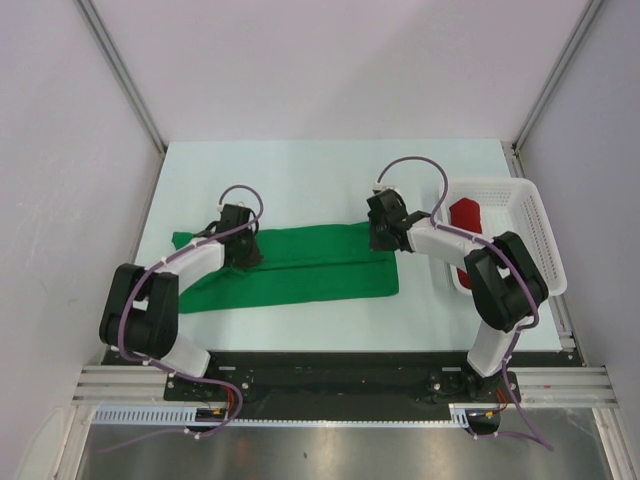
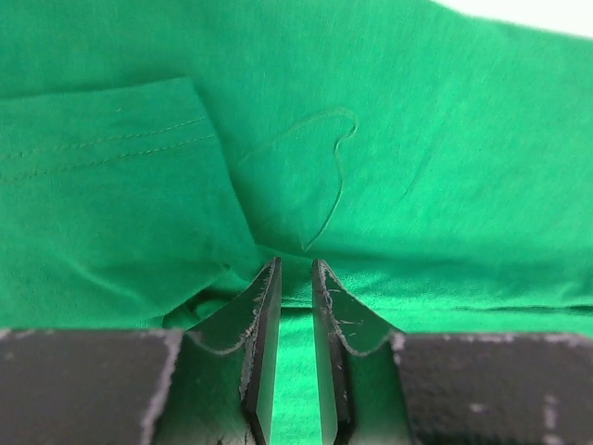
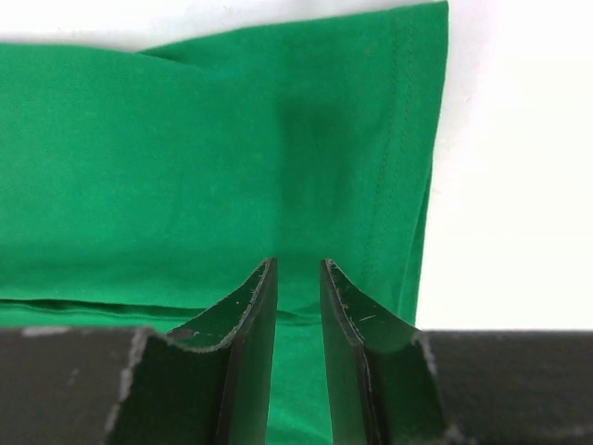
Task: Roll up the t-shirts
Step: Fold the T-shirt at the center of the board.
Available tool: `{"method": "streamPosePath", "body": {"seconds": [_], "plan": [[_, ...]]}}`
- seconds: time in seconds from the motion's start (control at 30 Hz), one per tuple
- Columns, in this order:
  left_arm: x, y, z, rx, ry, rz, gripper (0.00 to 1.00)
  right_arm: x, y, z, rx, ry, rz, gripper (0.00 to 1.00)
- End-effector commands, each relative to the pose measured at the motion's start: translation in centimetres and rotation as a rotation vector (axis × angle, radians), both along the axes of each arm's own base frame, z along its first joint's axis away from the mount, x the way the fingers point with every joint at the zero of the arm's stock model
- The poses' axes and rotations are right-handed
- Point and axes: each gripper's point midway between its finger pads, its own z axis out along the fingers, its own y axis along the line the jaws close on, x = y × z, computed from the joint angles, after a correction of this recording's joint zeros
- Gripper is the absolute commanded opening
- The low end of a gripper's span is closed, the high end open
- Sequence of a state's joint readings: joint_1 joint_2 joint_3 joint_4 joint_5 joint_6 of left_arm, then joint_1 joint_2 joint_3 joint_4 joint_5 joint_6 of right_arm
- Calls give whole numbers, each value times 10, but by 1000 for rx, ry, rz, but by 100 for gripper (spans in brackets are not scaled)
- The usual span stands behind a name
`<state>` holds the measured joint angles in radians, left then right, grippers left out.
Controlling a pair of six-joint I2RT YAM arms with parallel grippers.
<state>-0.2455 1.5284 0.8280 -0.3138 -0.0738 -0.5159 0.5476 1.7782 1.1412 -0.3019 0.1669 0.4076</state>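
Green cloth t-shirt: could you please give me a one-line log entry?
green cloth t-shirt folded flat | left gripper just above it | right gripper just above it

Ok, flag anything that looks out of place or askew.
One small thing: a loose green thread lies in a loop on the green t-shirt, beside the sleeve hem in the left wrist view. It looks like a stray strand. Nothing else stands out.
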Motion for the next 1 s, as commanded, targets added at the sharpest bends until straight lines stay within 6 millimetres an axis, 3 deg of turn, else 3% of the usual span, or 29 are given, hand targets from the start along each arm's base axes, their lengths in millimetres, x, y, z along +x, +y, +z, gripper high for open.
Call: {"method": "streamPosePath", "body": {"seconds": [0.0,0.27,0.37,0.47,0.6,0.73,0.77,0.83,0.87,0.97], "plan": [[-5,-6,7,-34,-37,-8,24,-6,-6,13,2,-18,8,30],[-14,-4,16,-40,-66,-6,25,-13,-6,15,1,-13,19,30],[-7,-9,34,-70,-135,-14,29,-14,-7,15,-7,-10,17,30],[1,-4,64,-87,-208,33,36,-12,-8,25,10,-31,15,31],[0,35,88,-121,-242,250,40,-12,-7,38,44,-50,8,32],[-12,79,82,-83,-198,436,43,-13,6,49,93,-70,43,32],[-16,90,81,-65,-189,482,48,-14,9,50,102,-74,50,33],[-18,96,78,-67,-195,515,58,-12,15,52,129,-80,62,34],[-16,107,77,-80,-201,540,59,-11,17,53,141,-80,65,34],[-3,110,73,-89,-196,492,59,-9,25,53,169,-86,85,34]]}}
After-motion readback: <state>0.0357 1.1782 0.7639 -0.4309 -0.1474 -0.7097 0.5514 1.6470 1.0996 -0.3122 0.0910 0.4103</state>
